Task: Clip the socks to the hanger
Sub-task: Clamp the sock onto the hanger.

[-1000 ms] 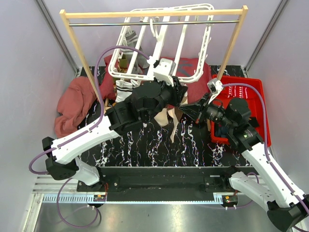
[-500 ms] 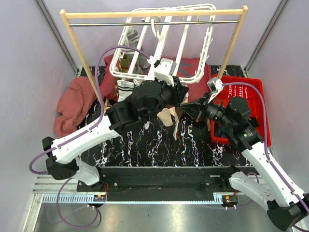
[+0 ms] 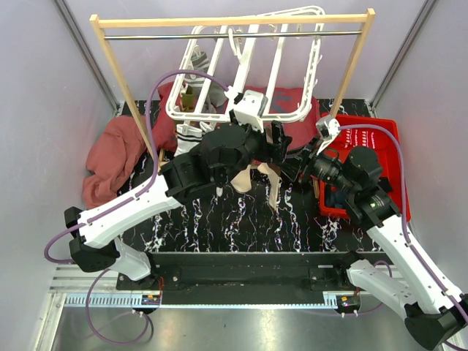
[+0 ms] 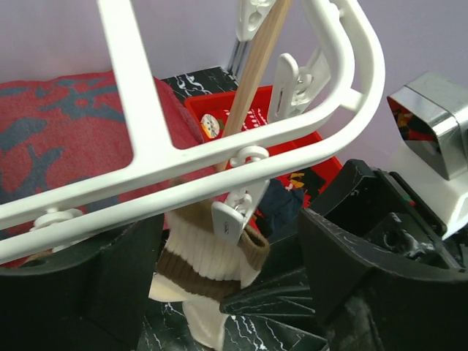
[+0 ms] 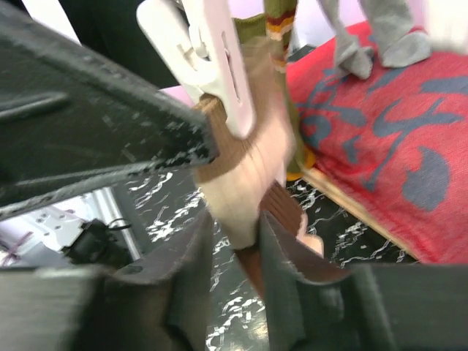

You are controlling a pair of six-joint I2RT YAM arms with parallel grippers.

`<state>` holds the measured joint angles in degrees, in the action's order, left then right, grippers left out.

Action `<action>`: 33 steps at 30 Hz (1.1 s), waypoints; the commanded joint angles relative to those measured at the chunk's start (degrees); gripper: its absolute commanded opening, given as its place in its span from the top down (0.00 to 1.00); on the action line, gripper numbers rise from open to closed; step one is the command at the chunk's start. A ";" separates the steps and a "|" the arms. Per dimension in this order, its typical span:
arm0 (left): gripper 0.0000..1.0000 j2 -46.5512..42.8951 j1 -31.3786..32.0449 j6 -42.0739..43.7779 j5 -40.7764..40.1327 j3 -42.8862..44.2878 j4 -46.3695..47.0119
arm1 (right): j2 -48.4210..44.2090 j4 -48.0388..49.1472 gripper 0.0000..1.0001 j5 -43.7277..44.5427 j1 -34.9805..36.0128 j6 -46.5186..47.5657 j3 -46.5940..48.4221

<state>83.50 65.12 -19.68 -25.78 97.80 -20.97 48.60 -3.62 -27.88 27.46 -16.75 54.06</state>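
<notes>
- Hanger [image 4: 126,73]: white plastic frame with cross bars, hung tilted from the metal rail of a wooden stand [image 3: 234,20] at the back of the table [image 3: 219,219].
- Clip [image 4: 232,217]: small and white, dangling from a loop on the hanger's near curved edge; it is closed on the cuff of a sock.
- Cream sock [image 4: 208,267]: brown band near the cuff, hanging from that clip between the two arms, with its lower end loose above the table.
- Left gripper [image 3: 274,145]: jaws spread wide, holding nothing. In the wrist view its black fingers [image 4: 80,292] stand on either side of the clipped sock, clear of it.
- Right gripper [image 5: 235,278]: jaws partly open. The sock's lower part passes through the narrow gap between the fingers [image 5: 183,292]. The view is blurred, so whether they press on the fabric cannot be told.
- Other socks on the hanger: a white one with dark stripes [image 3: 189,135] at the left side, an olive one [image 5: 281,18] and a grey pair [image 5: 384,33] further back.
- Red patterned cloth [image 5: 380,124]: lying beneath the hanger.
- Red bin [image 3: 380,142]: at the table's right, beside the right arm.
</notes>
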 commanded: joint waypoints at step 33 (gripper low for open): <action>0.23 -10.20 -6.06 3.51 -8.76 -6.39 -0.91 | 10.00 2.03 0.43 -3.30 -24.21 11.22 16.77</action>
<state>76.55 59.75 -17.34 -32.32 92.42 -21.85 54.22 -4.78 -22.22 5.67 -5.39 66.98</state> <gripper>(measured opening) 0.769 0.569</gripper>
